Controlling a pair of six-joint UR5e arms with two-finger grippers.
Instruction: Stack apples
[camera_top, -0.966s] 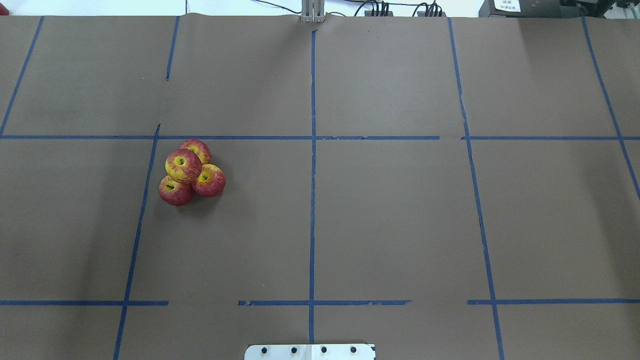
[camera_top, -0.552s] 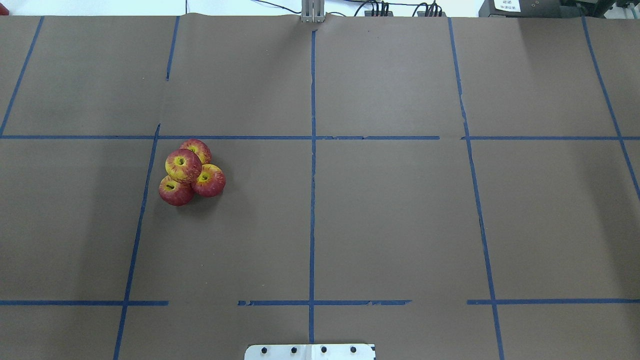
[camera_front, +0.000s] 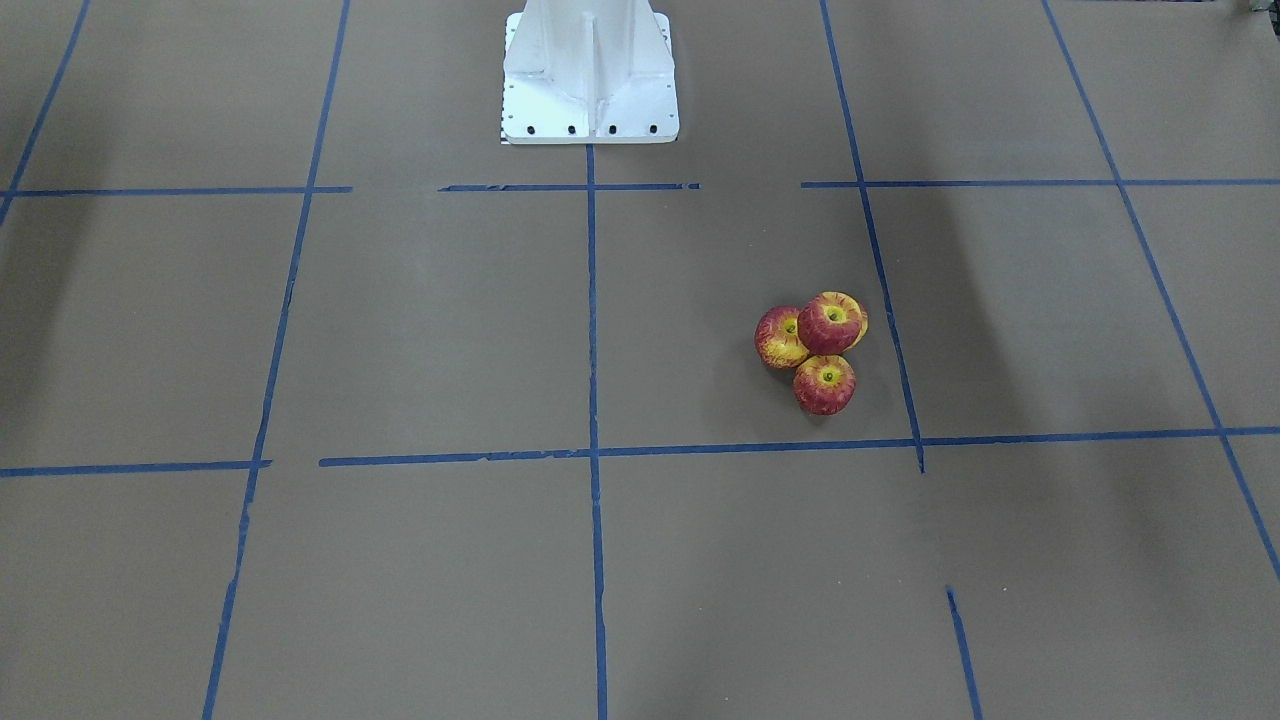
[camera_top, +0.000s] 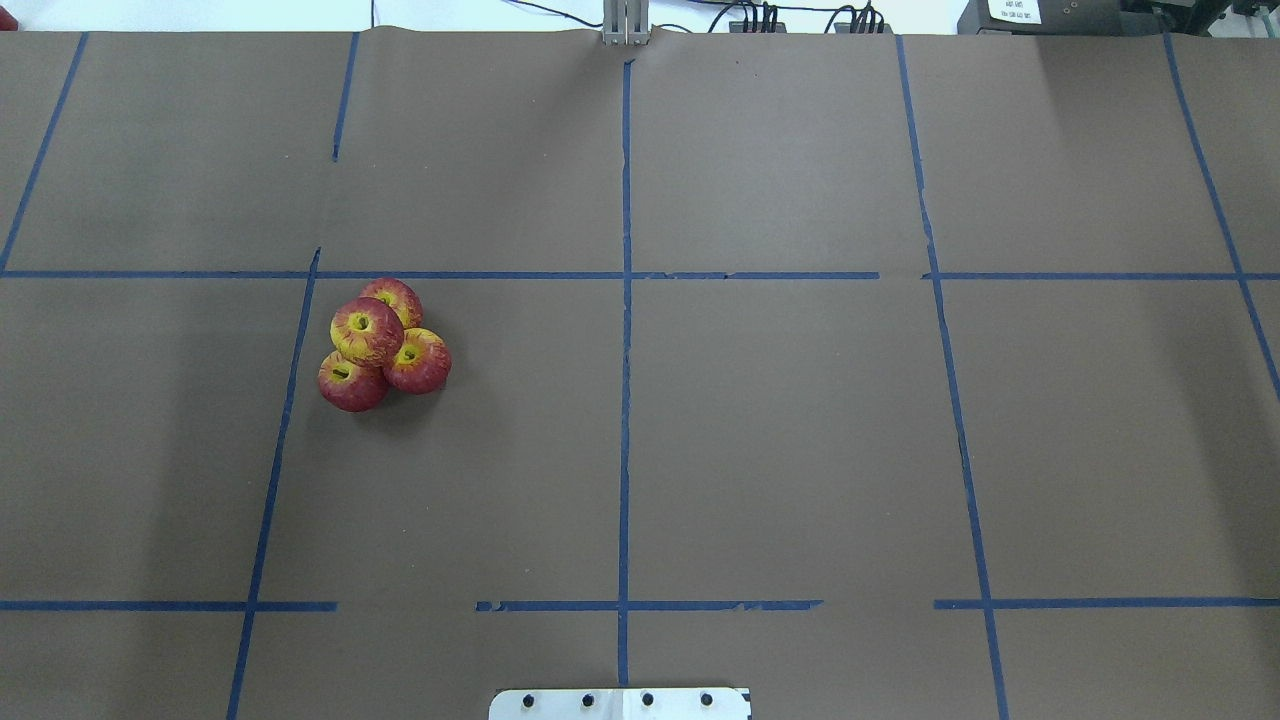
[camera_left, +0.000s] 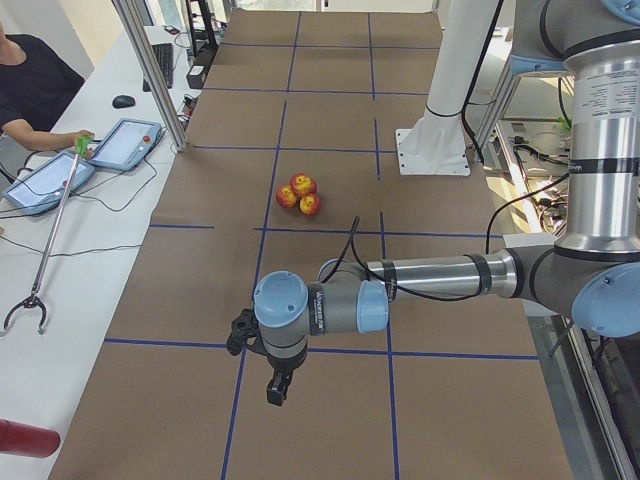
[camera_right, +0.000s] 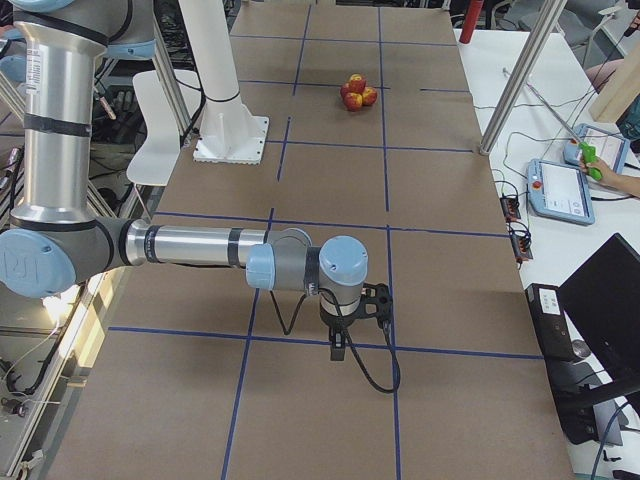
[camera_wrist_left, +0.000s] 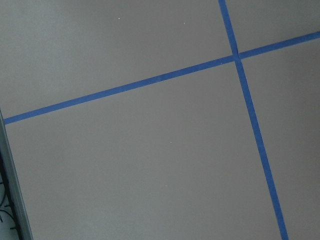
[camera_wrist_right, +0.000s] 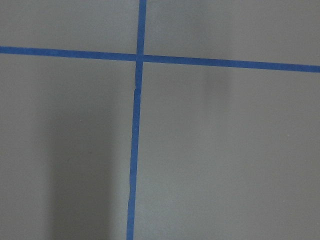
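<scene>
Three red-and-yellow apples sit touching on the brown table, and a fourth apple (camera_top: 367, 331) rests on top of them. The lower ones are the far apple (camera_top: 397, 296), the right apple (camera_top: 420, 364) and the near apple (camera_top: 350, 384). The pile also shows in the front view (camera_front: 829, 322), the left view (camera_left: 300, 190) and the right view (camera_right: 356, 92). My left gripper (camera_left: 277, 390) hangs over the table's left end, far from the pile. My right gripper (camera_right: 340, 345) hangs over the right end. Both are open. Both wrist views show bare table and tape, and the left one also shows the table's metal edge and cables beyond it.
Blue tape lines (camera_top: 625, 300) divide the brown table. The white robot base (camera_front: 590, 70) stands at the robot's edge. Metal posts (camera_left: 150, 70) and control tablets (camera_left: 125, 145) line the operators' side, where a person (camera_left: 30, 80) sits.
</scene>
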